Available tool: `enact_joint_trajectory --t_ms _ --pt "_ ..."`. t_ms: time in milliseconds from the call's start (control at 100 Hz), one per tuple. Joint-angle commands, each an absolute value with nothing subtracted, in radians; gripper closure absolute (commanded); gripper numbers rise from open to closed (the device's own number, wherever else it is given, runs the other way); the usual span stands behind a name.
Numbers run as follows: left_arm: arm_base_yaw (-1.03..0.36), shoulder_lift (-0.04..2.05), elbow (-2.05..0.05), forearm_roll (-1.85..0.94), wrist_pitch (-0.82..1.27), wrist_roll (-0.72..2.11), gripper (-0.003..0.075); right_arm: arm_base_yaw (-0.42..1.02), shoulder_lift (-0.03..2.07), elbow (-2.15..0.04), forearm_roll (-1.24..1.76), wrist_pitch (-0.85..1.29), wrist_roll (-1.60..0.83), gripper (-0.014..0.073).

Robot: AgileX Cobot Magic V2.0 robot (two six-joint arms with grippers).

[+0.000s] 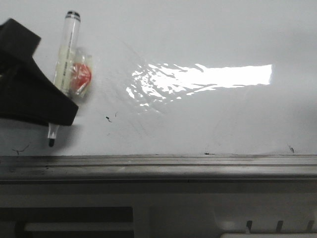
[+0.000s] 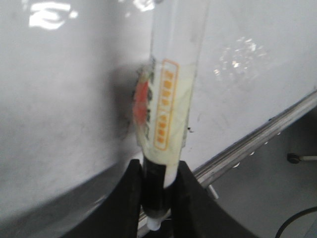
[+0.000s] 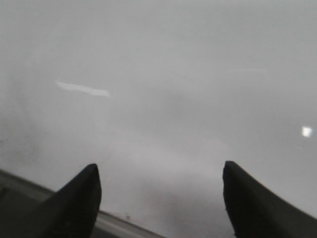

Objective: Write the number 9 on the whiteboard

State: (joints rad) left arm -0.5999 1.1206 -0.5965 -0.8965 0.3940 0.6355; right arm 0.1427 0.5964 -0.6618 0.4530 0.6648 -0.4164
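The whiteboard [image 1: 198, 39] fills the front view, glossy white, with a grey metal bottom rail [image 1: 158, 161]. No number 9 shows on it, only tiny stray black scribbles [image 1: 109, 118]. My left gripper [image 1: 58, 110] is at the far left, shut on a clear marker [image 1: 67, 54] with a black cap end at the top and its tip [image 1: 51, 143] pointing down close to the board above the rail. In the left wrist view the gripper [image 2: 161, 196] clamps the marker [image 2: 173, 89] near its dark tip end. My right gripper [image 3: 158, 173] is open and empty over the whiteboard [image 3: 158, 74].
A wrinkled glare patch [image 1: 198, 77] lies mid-board. A crumpled clear wrapper with an orange-red label [image 1: 81, 73] clings beside the marker. Small black marks sit near the rail [image 1: 291, 148]. Below the rail is grey equipment [image 1: 158, 218]; a dark cable [image 2: 297, 223] lies beyond the board edge.
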Motion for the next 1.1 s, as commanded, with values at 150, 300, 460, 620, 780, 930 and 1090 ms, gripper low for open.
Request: enact_joint_trajectory --t_ms 150,300,460,620,780,930,1090 --pt "-0.603 1.064 -0.629 -1.401 0.824 1.48 0.0736 0.222 0.649 -0.697 1.102 0.774 -1.074 0.0138" --pt "-0.605 1.079 -0.629 -1.487 0.882 1.574 0.0738 0.285 0.71 -0.697 1.247 0.85 -1.298 0.0137" --pt "-0.605 1.085 -0.629 -1.483 0.884 1.606 0.0738 0.418 0.81 -0.697 1.258 0.815 -1.358 0.0135" --pt "-0.605 1.085 -0.629 -1.48 0.886 1.609 0.0738 0.572 0.909 -0.697 1.391 0.642 -1.464 0.0135" --pt "-0.605 1.085 -0.629 -1.48 0.907 1.609 0.0738 0.678 0.991 -0.702 1.523 0.527 -1.581 0.0135" --pt "-0.605 1.085 -0.629 -1.48 0.91 1.609 0.0738 0.705 1.057 -0.753 1.547 0.523 -1.596 0.0137" --pt "-0.605 1.085 -0.629 -1.486 0.91 1.609 0.0738 0.707 1.095 -0.776 1.554 0.502 -1.596 0.0396"
